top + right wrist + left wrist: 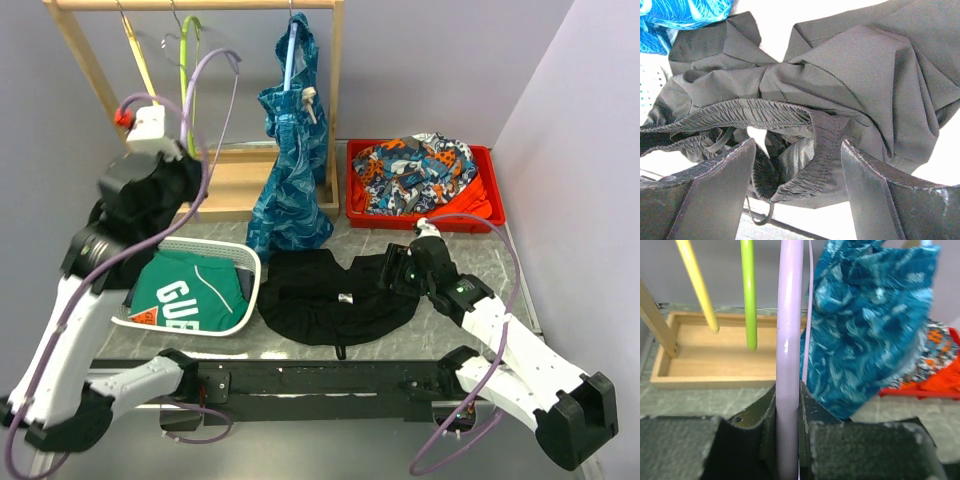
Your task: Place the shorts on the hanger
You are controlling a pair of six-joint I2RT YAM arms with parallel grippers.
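The black shorts (pixel 330 292) lie crumpled on the table between the white basket and my right arm. My right gripper (pixel 402 266) is open at their right edge. In the right wrist view (pixel 797 170) the jaws stand wide apart, with the shorts' elastic waistband (pixel 805 150) bunched between them. My left gripper (pixel 180 165) is raised at the left and shut on the lavender hanger (pixel 203 85). In the left wrist view (pixel 789 440) the hanger's bar (pixel 789 330) runs straight up between the closed fingers.
A wooden rack (pixel 335 95) stands at the back with a yellow hanger (pixel 138 60), a lime-green hanger (pixel 186 70) and a hanging teal patterned garment (pixel 292 170). A red bin (pixel 352 190) holds orange-and-blue clothes. A white basket (pixel 250 285) holds a green shirt.
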